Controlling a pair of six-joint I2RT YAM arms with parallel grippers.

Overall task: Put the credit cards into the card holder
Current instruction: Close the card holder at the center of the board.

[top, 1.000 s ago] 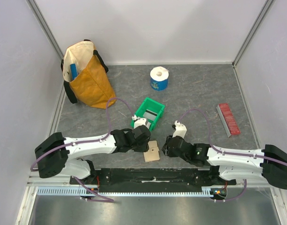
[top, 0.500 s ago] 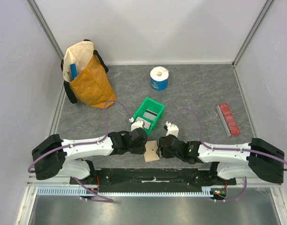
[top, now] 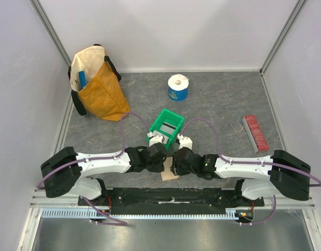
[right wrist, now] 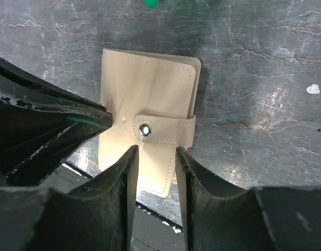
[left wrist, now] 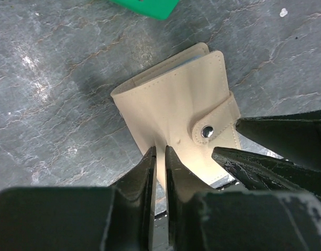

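At bench's near edge, both arms closed in on snapped-shut tan leather card holder: left gripper nearly together, grip unclear; right gripper apart; unsnapping likely next.

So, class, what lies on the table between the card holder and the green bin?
Nothing. In the left wrist view the stretch of grey table between the card holder and the green bin is bare.
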